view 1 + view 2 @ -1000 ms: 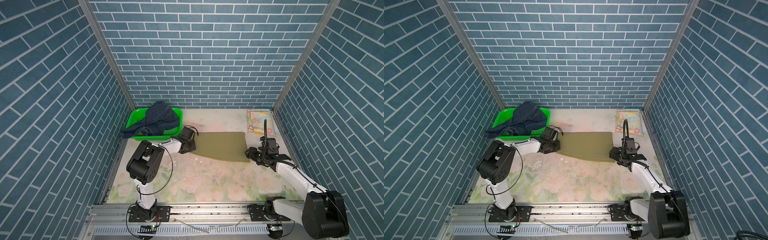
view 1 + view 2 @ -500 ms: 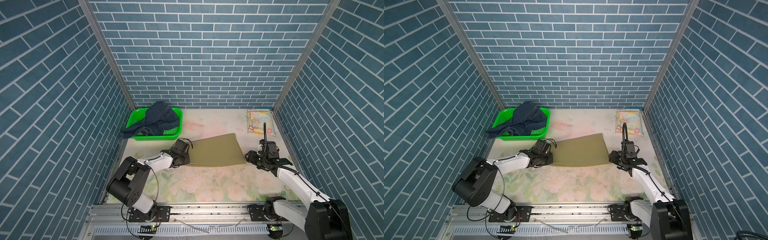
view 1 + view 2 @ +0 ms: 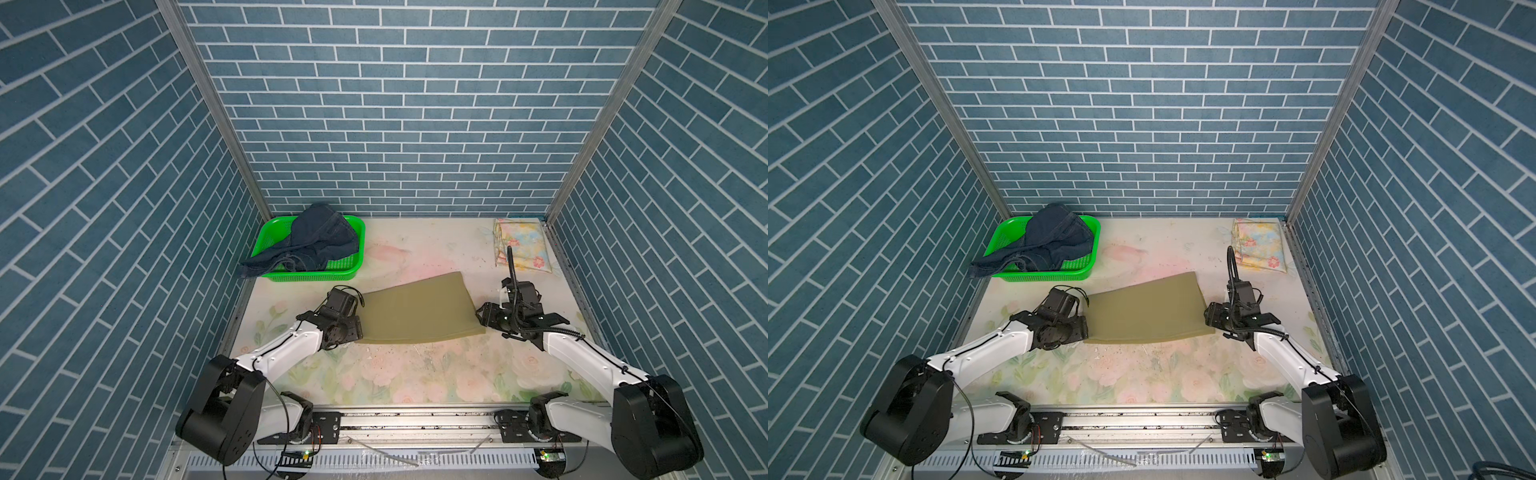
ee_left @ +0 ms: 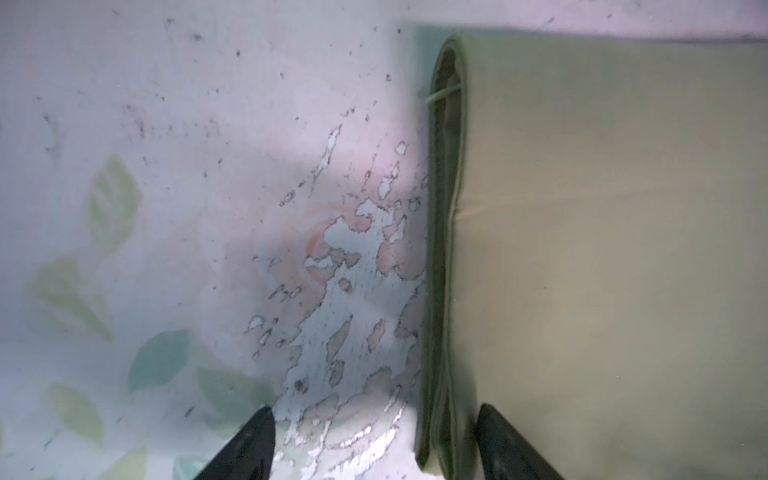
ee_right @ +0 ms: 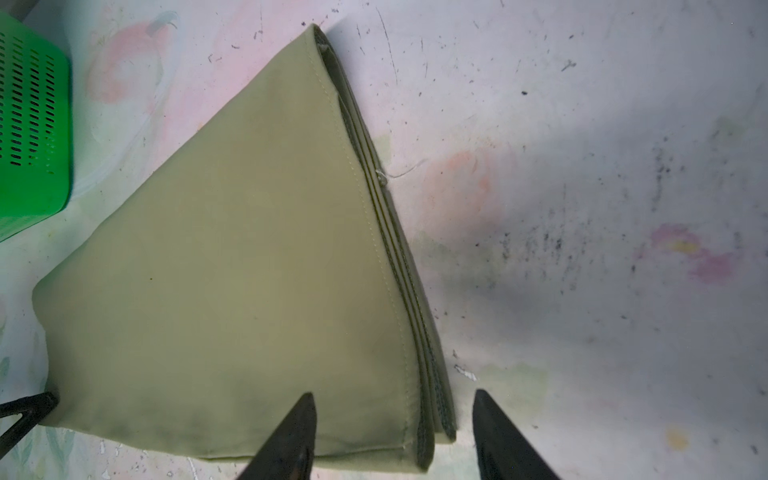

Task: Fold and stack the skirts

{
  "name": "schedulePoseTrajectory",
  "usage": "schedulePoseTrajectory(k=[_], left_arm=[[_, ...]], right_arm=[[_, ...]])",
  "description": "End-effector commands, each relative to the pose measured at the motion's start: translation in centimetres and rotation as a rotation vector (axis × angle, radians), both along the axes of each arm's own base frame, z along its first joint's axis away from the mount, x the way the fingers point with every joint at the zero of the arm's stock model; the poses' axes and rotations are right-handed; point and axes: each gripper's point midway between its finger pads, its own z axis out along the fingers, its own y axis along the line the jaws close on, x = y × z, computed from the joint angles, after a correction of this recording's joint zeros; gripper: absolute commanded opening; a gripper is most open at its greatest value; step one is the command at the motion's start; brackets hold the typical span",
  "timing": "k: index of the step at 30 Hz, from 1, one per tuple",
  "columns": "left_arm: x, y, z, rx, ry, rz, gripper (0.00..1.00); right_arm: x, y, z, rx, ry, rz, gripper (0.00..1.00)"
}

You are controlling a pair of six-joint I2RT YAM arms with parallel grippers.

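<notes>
Back left corner: the denim skirt is heaped unfolded in the green basket, with one end draped over the basket's left rim towards the table.

The left gripper is set low at the left short edge of the khaki skirt. In the wrist view its jaws are spread wide. One finger is over bare table and the other is over the cloth, with the layered fold edge running between them. Nothing is pinched. Whether the tips touch the cloth cannot be told.

The khaki skirt is laid flat mid-table and folded into a rough rectangle. Its top is smooth and several layers are stacked at both short edges. It is skewed slightly, so the far right corner sits further back than the far left one. It is apart from the basket, though its far left corner is near it.

The right gripper is placed at the near right corner of the khaki skirt, jaws held apart. One finger is over the cloth and the other is over bare table, with the stitched hem between them. No cloth is clamped. A loose thread is seen sticking out of the hem.

Back right corner: the flowered skirt is folded flat beside the right wall, well apart from the khaki skirt and both grippers. The khaki skirt is not yet stacked on it
</notes>
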Motion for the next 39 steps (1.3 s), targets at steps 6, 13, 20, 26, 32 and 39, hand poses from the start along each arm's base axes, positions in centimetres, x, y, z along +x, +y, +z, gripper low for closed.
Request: schedulePoseTrajectory(k=[6,13,20,26,32,39], left_arm=[[3.2,-2.4,-0.1,-0.069,-0.006,-0.035,0.77],[3.7,-3.3,-1.4,-0.09,0.031,-0.042,0.69],[3.3,-3.3,-4.7,-0.052,0.106,-0.043,0.47],[2.5,-2.0,-6.0,0.009,0.128,-0.029,0.0],[2.5,-0.5,-2.1,0.079,0.069,-0.039,0.0],[2.2,1.9,4.7,0.173,-0.042,-0.056,0.0]], right_arm=[[1.7,0.9,-0.1,-0.007,-0.009,0.037,0.6],[1.4,0.6,-0.9,-0.022,0.002,0.033,0.6],[1.3,0.5,-1.3,-0.027,0.011,0.034,0.6],[1.1,0.2,-1.6,-0.043,0.016,0.028,0.6],[1.0,-0.3,-1.8,-0.07,0.013,0.019,0.59],[1.0,0.2,-1.6,-0.037,0.012,0.021,0.59]])
